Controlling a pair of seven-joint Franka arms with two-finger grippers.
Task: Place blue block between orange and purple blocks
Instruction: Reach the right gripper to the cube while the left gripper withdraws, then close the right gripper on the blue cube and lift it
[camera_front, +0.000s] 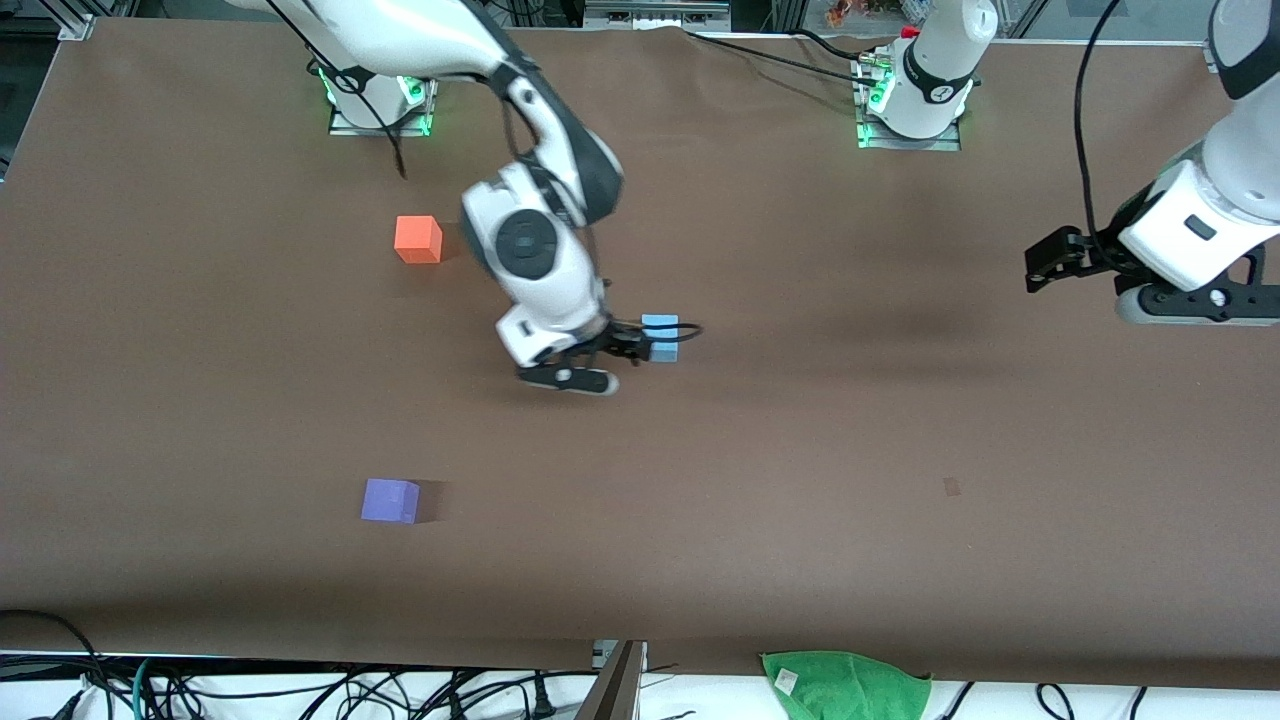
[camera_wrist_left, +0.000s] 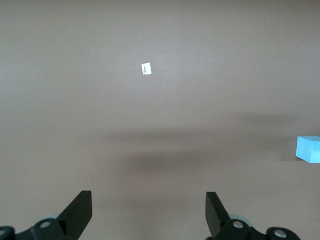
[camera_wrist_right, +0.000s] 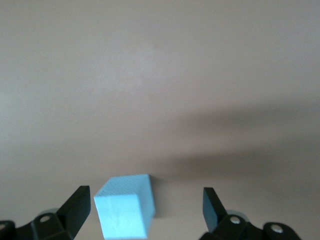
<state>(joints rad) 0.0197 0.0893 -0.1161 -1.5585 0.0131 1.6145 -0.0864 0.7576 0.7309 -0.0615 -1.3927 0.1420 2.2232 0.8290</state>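
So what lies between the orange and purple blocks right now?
Only bare brown table, seen in the front view between the orange block and the purple block. The blue block sits apart, at the open right tool.

Even overhead light, no glare; soft shadows on table (camera_front: 800, 450) toward 3 o'clock; wrist views slightly soft.
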